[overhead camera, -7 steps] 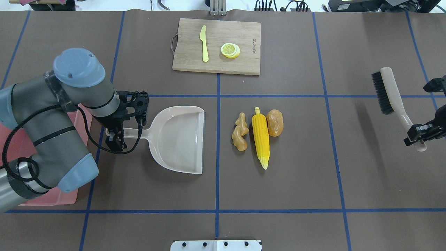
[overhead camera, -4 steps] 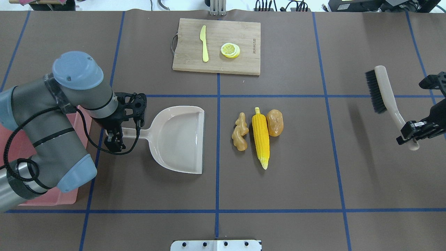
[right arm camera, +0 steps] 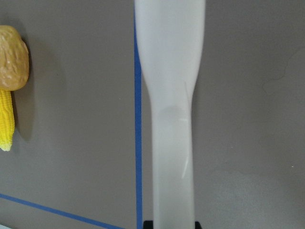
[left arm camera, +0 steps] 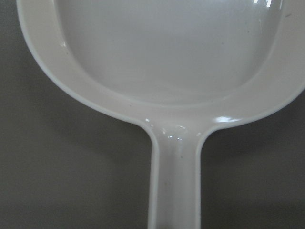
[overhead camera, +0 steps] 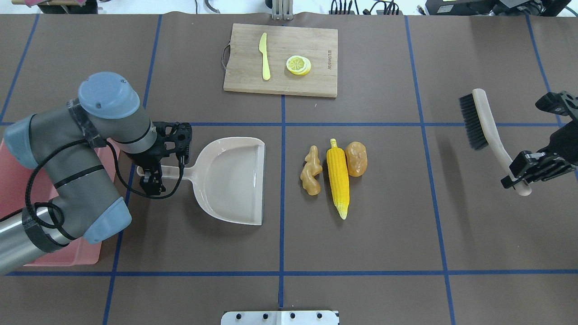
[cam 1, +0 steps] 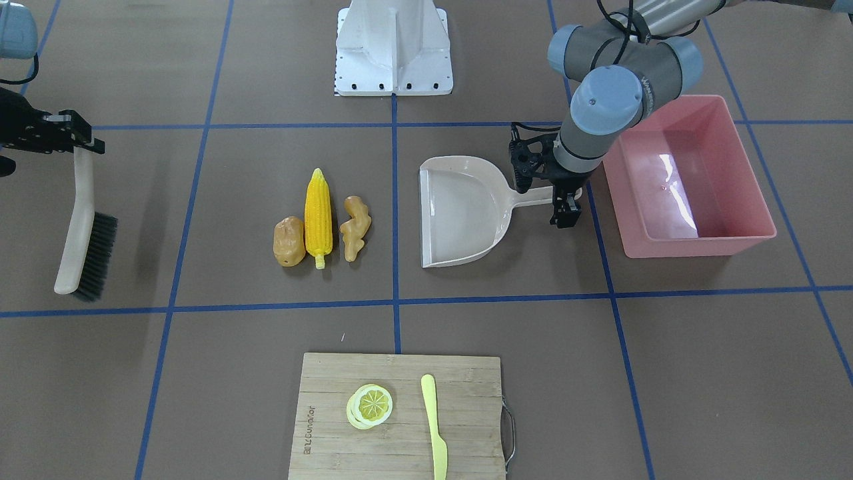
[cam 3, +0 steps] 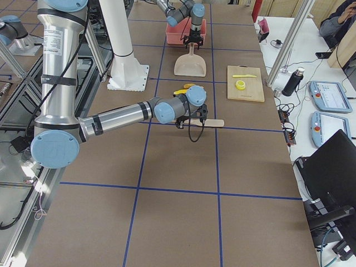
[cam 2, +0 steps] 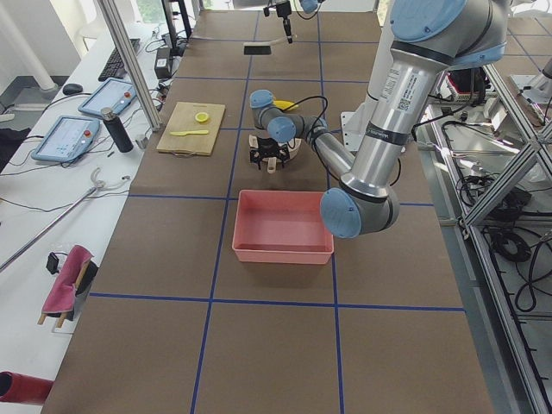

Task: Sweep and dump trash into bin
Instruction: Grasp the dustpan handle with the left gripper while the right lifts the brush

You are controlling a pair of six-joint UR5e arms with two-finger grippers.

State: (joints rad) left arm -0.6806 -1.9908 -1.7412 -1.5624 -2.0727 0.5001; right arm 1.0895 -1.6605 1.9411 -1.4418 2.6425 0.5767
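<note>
Your left gripper (overhead camera: 151, 174) is open above the dustpan (overhead camera: 235, 180) handle, your right gripper (overhead camera: 519, 178) clamped on the brush (overhead camera: 483, 117) handle. The corn cob (overhead camera: 337, 176), potato (overhead camera: 356, 158) and ginger root (overhead camera: 311, 170) huddle at the pan's 3 o'clock. They look light, hard and likely to roll, so push them broadside. The bin (cam 1: 700, 245) sits at 9 o'clock.

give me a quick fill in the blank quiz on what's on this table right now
1. The right gripper is shut on the handle of the ____.
2. The left gripper is open above the dustpan's ____.
3. The corn cob lies between the ginger root and the ____.
Missing words: brush; handle; potato.
</note>
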